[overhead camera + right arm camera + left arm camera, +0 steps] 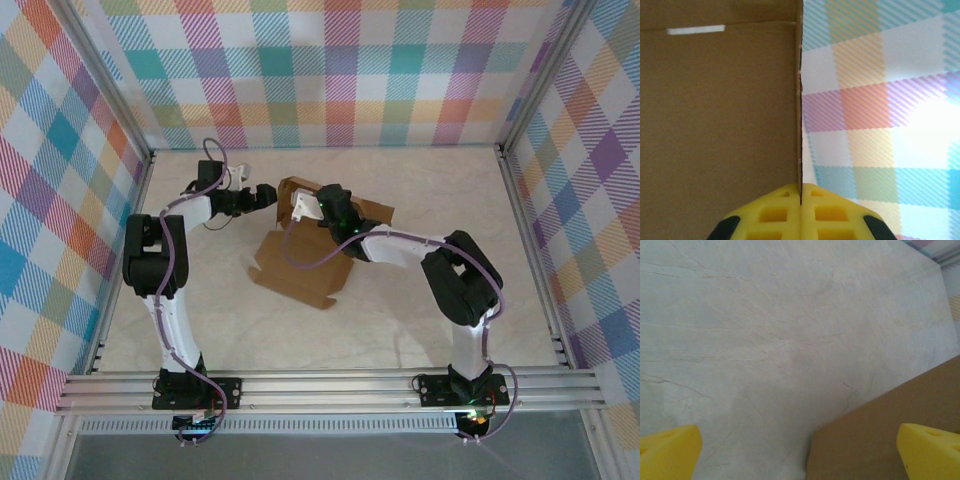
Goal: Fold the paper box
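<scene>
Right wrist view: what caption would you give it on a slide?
The right gripper pinches a thin edge of the paper box, a checked wall behind.

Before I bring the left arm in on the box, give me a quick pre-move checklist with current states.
1. Grip: right gripper shut on a panel edge of the paper box: ok.
2. Free arm: left gripper open, fingers wide apart: ok.
3. Left gripper apart from the cardboard: cannot tell; a cardboard corner lies between its fingers in the left wrist view.
4. Held panel raised off the table: ok; the checked wall shows past its edge.
5. Box fully folded: not ok; part of it lies flat on the table.
</scene>
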`<state>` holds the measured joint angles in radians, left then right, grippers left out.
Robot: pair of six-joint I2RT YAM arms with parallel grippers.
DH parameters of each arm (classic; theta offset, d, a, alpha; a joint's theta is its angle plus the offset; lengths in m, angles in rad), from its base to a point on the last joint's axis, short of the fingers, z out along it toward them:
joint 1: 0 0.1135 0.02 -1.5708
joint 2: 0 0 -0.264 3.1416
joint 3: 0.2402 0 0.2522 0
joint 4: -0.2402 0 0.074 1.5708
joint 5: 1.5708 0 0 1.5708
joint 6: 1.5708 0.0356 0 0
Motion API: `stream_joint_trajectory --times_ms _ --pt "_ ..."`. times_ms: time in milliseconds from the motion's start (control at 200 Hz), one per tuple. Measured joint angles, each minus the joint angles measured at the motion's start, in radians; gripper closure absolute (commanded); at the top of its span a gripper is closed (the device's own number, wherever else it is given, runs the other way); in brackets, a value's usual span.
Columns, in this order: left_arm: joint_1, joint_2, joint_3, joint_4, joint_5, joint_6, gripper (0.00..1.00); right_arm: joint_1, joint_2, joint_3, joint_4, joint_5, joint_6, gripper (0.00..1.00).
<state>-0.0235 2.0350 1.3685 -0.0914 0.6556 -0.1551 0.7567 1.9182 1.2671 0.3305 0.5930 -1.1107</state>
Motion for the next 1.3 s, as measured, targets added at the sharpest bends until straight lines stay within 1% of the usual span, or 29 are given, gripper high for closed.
stream_joint_trajectory --times_ms 175,335,560,780,900,1110,1300 --pt "0.029 -0.021 -0.055 0.06 -0.002 -0.041 0.02 0.013 0.0 -0.075 0.16 0.002 -0.103 1.0" --pt "0.034 -0.028 -0.07 0.099 0.002 -0.062 0.02 0.021 0.0 -0.114 0.256 0.002 -0.171 1.0" --pt "0.034 -0.028 -0.07 0.102 0.022 -0.065 0.11 0.024 0.0 -0.157 0.404 0.002 -0.25 1.0" --pt "0.035 -0.028 -0.095 0.134 0.025 -0.09 0.07 0.03 0.034 -0.177 0.587 0.002 -0.361 1.0" --pt "0.041 -0.028 -0.109 0.145 0.023 -0.119 0.06 0.031 0.063 -0.195 0.632 0.001 -0.395 1.0" --pt "0.055 -0.028 -0.109 0.148 0.024 -0.138 0.06 0.031 0.114 -0.213 0.698 0.002 -0.432 1.0" --pt "0.055 -0.028 -0.109 0.146 0.024 -0.137 0.1 0.031 0.141 -0.237 0.795 0.002 -0.463 1.0"
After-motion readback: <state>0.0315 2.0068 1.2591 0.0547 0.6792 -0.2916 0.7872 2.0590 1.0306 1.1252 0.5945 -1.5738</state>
